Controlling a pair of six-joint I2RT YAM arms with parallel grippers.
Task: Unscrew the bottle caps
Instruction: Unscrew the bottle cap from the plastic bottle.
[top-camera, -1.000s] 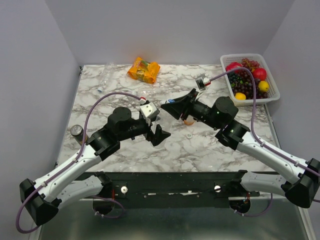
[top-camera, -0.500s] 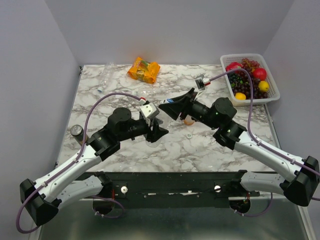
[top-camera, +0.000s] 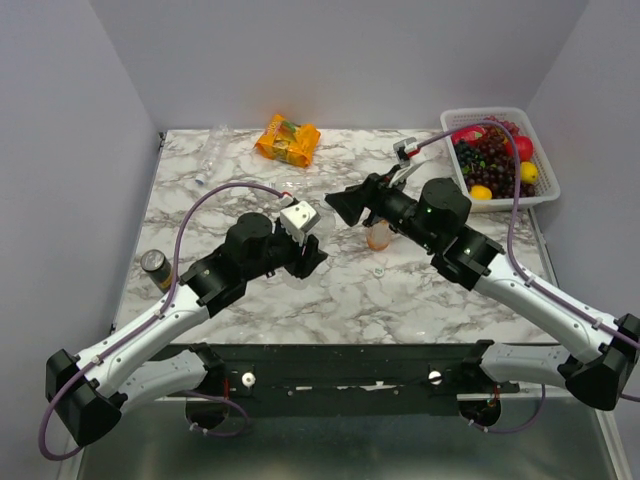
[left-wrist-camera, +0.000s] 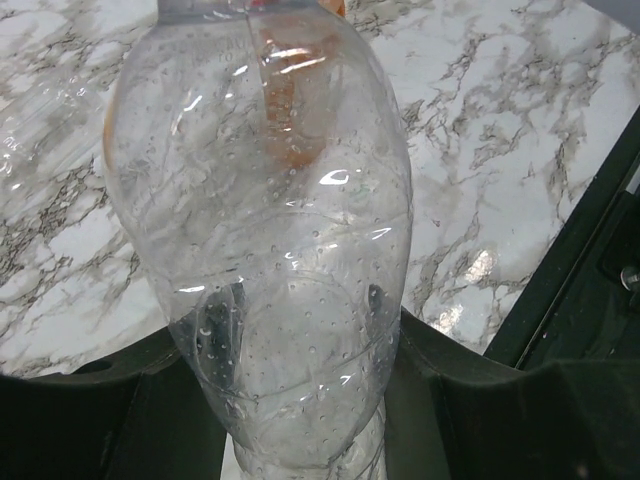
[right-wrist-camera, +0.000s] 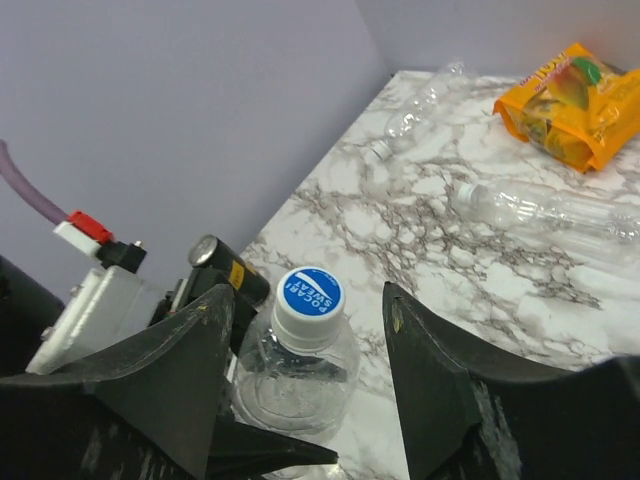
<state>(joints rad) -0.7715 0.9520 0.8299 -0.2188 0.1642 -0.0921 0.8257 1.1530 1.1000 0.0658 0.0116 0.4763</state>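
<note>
I had the clear plastic bottle (left-wrist-camera: 270, 200) clamped in left gripper (left-wrist-camera: 297, 338); right gripper (right-wrist-camera: 306, 302), open astride round blue cap (right-wrist-camera: 309, 290), needed closing, twisting.

The clear plastic bottle (left-wrist-camera: 260, 230) looks glossy and dimpled; the marble-look table (left-wrist-camera: 500, 150) shines smooth.

The clear bottle (left-wrist-camera: 265, 230) fills the left wrist view. Its top is cut off by the upper edge, its lower end is lost inside the left gripper (left-wrist-camera: 290, 410), and an orange shape behind it shows only as a smear. From above, the right arm hides most of the orange bottle (top-camera: 378, 238), and a loose cap (top-camera: 378, 270) looks small and white. In the right wrist view the left gripper hides the clear bottle's lower body and the right gripper part of a can (right-wrist-camera: 222, 262). The packet (right-wrist-camera: 565, 100) and a lying bottle (right-wrist-camera: 540, 210) run off the right edge.
</note>
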